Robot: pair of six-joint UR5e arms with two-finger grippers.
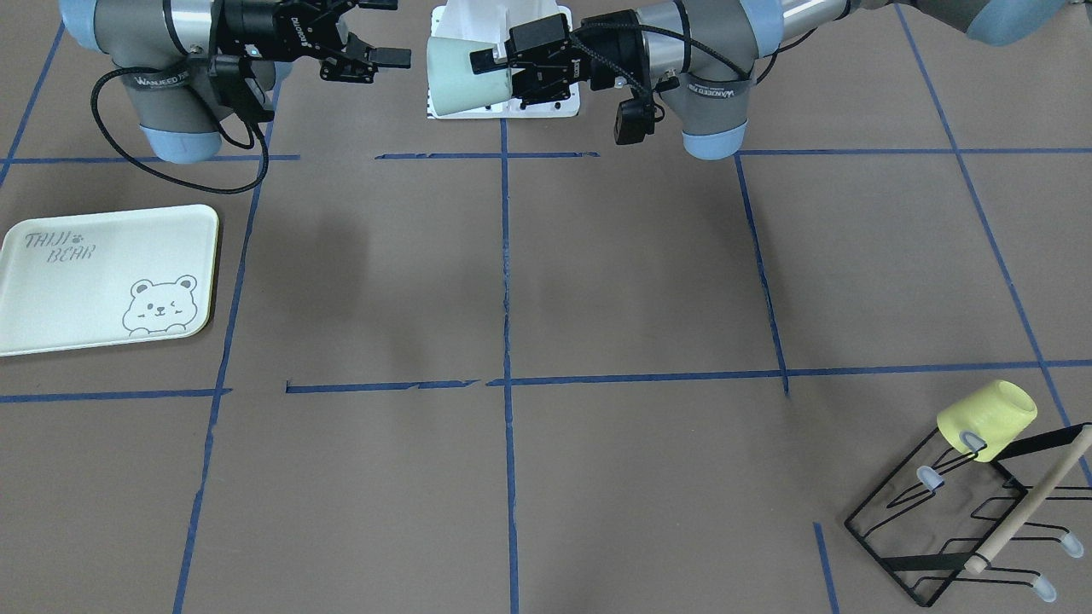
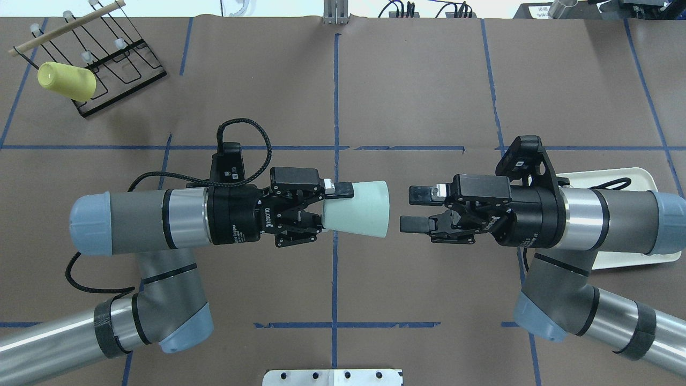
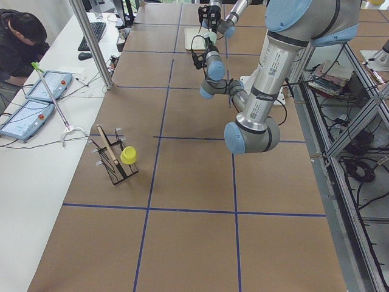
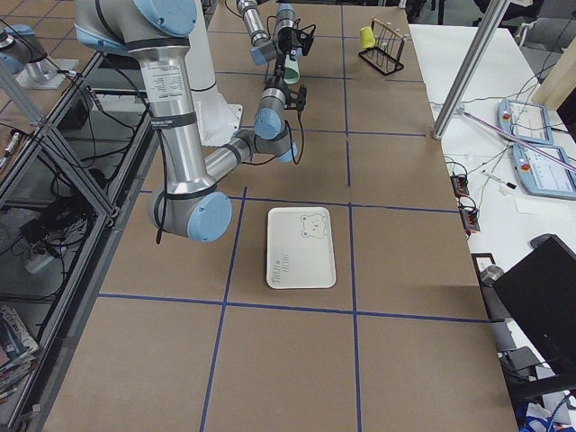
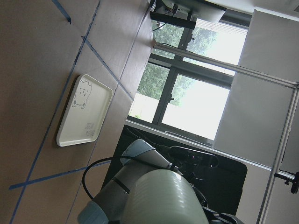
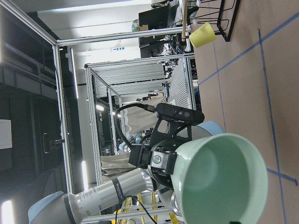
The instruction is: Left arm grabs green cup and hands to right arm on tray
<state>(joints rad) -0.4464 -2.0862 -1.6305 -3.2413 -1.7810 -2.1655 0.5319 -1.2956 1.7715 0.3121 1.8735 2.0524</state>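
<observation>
Overhead exterior: yellow cup point(image 2: 67, 81) on rack point(image 2: 117, 53); right arm point(image 2: 589, 220) partly hides tray point(image 2: 640, 179).

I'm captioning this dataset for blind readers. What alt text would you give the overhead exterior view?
The left gripper holds the green cup sideways at the view's centre, mouth toward the open right gripper, a gap apart. The tray lies partly hidden under the right arm; a yellow cup hangs on a wire rack at top left.

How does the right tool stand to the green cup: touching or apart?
Apart. The overhead view shows a plain gap between the open right tool and the green cup, at its rim.
</observation>
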